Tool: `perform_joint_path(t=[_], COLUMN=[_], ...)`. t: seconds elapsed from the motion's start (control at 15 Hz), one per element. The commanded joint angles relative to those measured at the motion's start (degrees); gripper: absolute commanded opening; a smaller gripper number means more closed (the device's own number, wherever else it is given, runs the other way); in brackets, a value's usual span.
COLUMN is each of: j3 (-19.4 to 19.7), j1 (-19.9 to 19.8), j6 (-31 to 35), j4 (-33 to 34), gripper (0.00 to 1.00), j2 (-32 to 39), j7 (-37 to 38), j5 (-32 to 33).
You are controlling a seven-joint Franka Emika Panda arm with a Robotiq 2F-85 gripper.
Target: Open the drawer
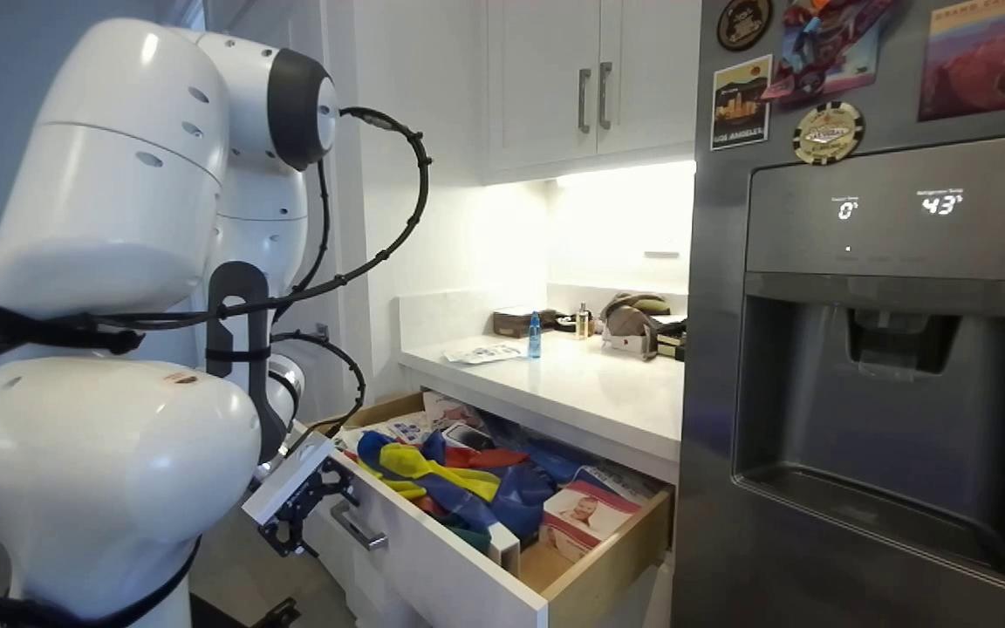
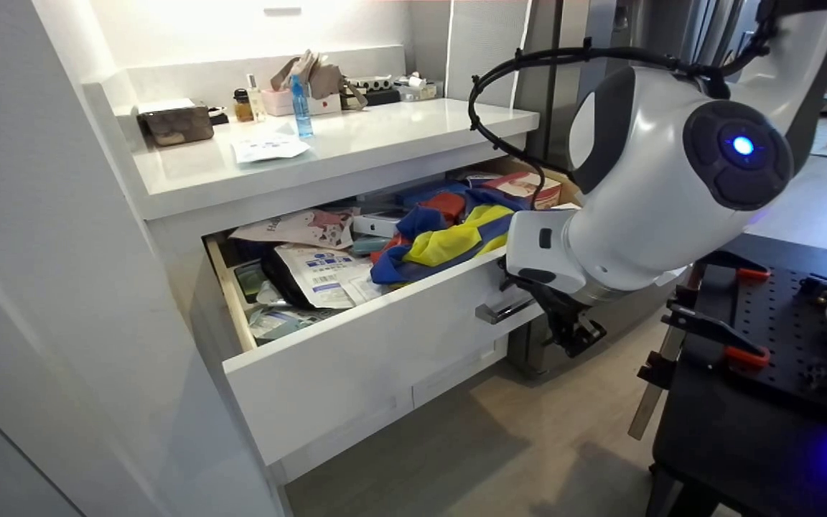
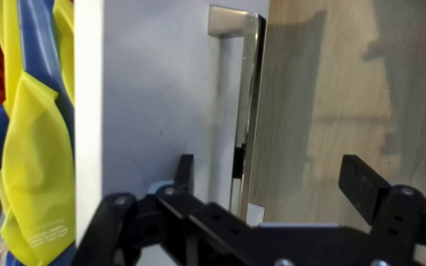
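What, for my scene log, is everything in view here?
Drawer: 1, white, open beneath counter
Drawer handle: 1, silver, on drawer front
Crumpled sheets: count unclear, blue, yellow and red, in drawer
Boxes: at least 2, pink and white, in drawer
Packets: count unclear, mostly white, drawer and counter
Counter: 1, white, above drawer
Bottles: at least 2, blue and amber, on counter
Clutter: count unclear, mixed colours, on counter
Upper cabinet doors: 2, white, above counter
Fridge: 1, grey, beside counter
Magnets: several, mixed colours, on fridge
Table: 1, black, right of an exterior view
Robot arm: 1, white and black, by drawer
Gripper: 1, black, open, near drawer handle
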State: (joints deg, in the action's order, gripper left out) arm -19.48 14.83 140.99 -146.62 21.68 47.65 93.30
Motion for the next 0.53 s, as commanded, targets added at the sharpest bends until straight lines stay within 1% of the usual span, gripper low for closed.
perform_joint_path(t=[0.0,0.47], j3=[-0.1,-0.4], j1=[-2.7,-2.7], j6=[-0.9,-0.7], j4=[-8.7,-9.0], gripper=[1.00,1.00], j2=[-11.1,-10.5], j7=[-6.9,-6.3], j5=[-11.5,-11.5])
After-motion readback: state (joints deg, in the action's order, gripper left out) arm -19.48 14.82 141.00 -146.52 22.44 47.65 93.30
